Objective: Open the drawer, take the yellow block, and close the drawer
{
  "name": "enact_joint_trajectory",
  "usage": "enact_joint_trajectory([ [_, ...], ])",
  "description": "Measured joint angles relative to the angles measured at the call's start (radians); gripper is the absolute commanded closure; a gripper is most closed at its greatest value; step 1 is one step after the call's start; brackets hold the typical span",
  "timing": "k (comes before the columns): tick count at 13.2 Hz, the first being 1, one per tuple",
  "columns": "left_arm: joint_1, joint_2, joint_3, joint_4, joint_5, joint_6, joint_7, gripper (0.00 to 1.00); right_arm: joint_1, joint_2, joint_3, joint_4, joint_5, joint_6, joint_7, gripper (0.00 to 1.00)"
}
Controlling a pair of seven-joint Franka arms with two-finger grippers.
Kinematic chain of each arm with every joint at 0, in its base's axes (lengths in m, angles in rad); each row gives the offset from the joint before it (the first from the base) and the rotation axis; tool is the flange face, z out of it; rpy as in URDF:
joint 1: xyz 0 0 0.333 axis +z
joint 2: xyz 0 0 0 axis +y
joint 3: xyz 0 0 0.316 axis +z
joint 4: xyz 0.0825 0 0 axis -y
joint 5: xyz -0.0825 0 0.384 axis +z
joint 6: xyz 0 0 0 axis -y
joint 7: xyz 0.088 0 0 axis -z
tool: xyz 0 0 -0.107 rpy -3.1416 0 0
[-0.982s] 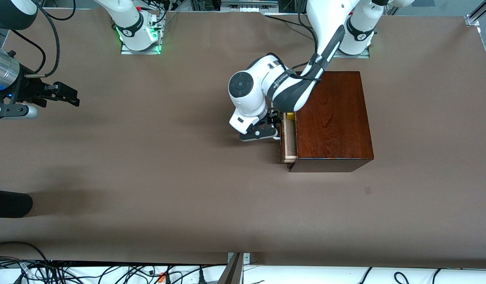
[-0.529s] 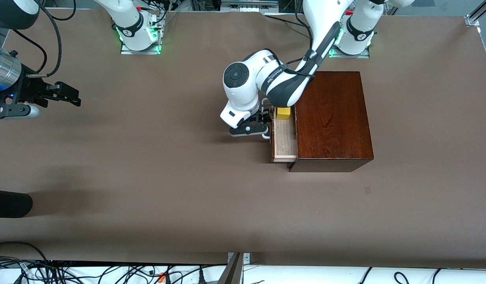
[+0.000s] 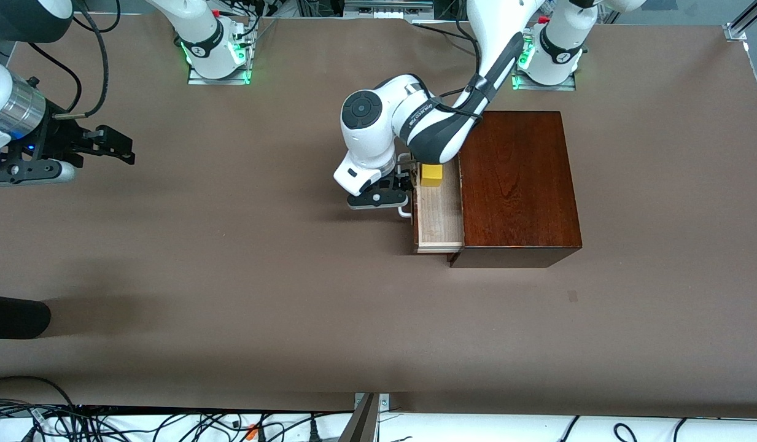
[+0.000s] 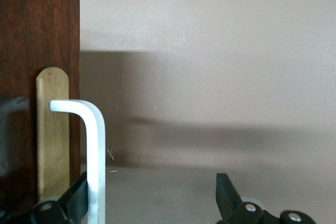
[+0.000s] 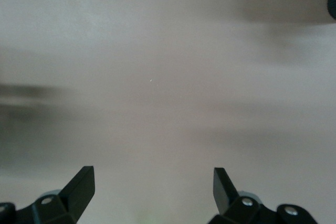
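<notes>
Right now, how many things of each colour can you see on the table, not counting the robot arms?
Reddish-brown: 1, the wooden box
Pale wood: 1, the open drawer sticking out of the box
White: 1, the drawer's handle
Yellow: 1, the yellow block in the drawer
Black: 1, the cylinder at the left
Total: 5
</notes>
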Motion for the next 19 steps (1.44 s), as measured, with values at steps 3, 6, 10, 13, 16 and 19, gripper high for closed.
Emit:
enact_joint_trajectory([
  [3,0.000,0.001,0.001,0.002,-0.001,0.000,-0.001,0.00,0.001,0.000,-0.001,0.001,0.000,0.000,0.000,0.00],
  [6,0.000,0.001,0.001,0.011,-0.006,-0.016,-0.001,0.00,0.001,0.000,-0.002,0.001,0.000,0.000,0.000,0.00],
  [10,0.001,0.008,-0.013,0.063,-0.080,-0.103,0.007,0.00,-0.001,0.000,-0.011,0.001,0.000,0.000,0.000,0.00],
  [13,0.003,0.014,-0.017,0.085,-0.079,-0.192,0.060,0.00,-0.001,0.000,-0.013,0.001,0.000,0.000,0.000,0.00],
  [16,0.022,-0.014,-0.016,0.133,-0.078,-0.288,0.132,0.00,-0.001,0.000,-0.013,0.002,0.000,0.000,0.000,0.00],
  [19,0.099,-0.123,-0.014,0.159,-0.076,-0.388,0.264,0.00,0.000,0.000,-0.011,0.002,0.000,0.000,0.000,0.00],
])
